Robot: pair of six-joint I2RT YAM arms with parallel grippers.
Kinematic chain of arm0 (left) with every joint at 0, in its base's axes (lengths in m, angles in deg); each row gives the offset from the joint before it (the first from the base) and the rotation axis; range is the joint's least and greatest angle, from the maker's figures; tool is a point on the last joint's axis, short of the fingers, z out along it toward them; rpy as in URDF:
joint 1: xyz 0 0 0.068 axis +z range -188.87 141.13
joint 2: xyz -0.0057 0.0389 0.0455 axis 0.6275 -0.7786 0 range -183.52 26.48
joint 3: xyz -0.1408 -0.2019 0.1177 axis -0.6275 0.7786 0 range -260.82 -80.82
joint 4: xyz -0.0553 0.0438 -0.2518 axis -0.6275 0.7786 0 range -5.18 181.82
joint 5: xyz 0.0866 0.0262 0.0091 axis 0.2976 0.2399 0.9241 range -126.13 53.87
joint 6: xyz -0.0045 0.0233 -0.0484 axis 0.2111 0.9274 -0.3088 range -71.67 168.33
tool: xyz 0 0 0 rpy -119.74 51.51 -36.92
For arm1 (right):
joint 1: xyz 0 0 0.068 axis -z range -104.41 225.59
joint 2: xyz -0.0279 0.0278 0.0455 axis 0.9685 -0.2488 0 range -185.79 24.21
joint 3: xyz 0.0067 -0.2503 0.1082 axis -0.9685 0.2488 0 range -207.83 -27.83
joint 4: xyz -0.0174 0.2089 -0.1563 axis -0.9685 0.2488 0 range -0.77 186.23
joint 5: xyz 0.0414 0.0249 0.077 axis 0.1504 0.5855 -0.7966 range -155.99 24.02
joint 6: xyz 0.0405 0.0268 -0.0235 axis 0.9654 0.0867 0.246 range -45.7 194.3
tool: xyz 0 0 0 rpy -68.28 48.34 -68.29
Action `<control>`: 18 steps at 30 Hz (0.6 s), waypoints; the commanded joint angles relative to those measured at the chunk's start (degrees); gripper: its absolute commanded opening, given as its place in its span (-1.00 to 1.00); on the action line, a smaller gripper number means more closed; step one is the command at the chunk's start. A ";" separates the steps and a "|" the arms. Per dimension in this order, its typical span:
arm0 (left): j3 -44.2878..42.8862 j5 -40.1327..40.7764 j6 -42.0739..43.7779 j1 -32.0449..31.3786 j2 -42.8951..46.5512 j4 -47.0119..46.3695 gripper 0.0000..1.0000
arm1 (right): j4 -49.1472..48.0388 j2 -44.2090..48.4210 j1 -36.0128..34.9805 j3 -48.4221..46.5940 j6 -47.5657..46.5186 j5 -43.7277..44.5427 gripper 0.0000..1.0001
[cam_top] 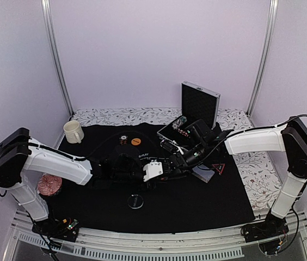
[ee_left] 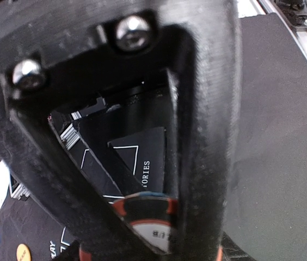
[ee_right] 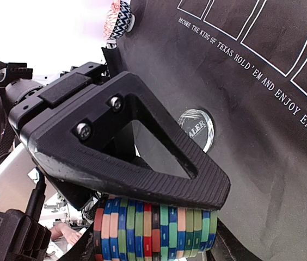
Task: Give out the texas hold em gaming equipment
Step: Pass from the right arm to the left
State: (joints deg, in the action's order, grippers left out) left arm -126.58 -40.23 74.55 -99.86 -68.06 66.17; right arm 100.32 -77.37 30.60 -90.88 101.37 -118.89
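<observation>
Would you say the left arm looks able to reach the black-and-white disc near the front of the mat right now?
Probably yes: the black-and-white disc lies uncovered on the mat, close to the left gripper, though a chip sits between its fingers.

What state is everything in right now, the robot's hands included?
Right gripper: jaws shut on a row of striped poker chips.
Left gripper: red-and-black chip between its jaws; grip unclear.
Aluminium case: open, lid standing up.
Cream mug: upright.
Dealer disc: flat on the black mat.
</observation>
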 commanded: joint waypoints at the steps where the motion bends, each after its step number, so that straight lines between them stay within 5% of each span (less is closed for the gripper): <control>1: -0.66 -0.69 -0.72 0.44 -0.16 -1.87 0.06 | -2.92 2.55 -0.21 -1.59 0.00 -2.39 -0.95; 9: -0.56 -1.40 -0.84 0.45 0.02 -2.32 -0.39 | -2.96 2.62 -0.23 -1.47 0.00 -2.39 -0.95; 15: -0.56 -1.40 -0.90 0.51 0.13 -1.49 -0.97 | -2.97 2.70 -0.19 -1.47 0.09 -2.37 -0.95; 18: -0.71 -1.50 -1.01 0.48 0.38 -0.95 -1.00 | -2.92 2.42 -0.23 -1.39 0.08 -2.37 -0.95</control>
State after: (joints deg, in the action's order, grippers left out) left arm -126.58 -40.58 74.18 -99.75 -68.06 65.40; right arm 100.32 -77.37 30.60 -90.88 101.76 -119.06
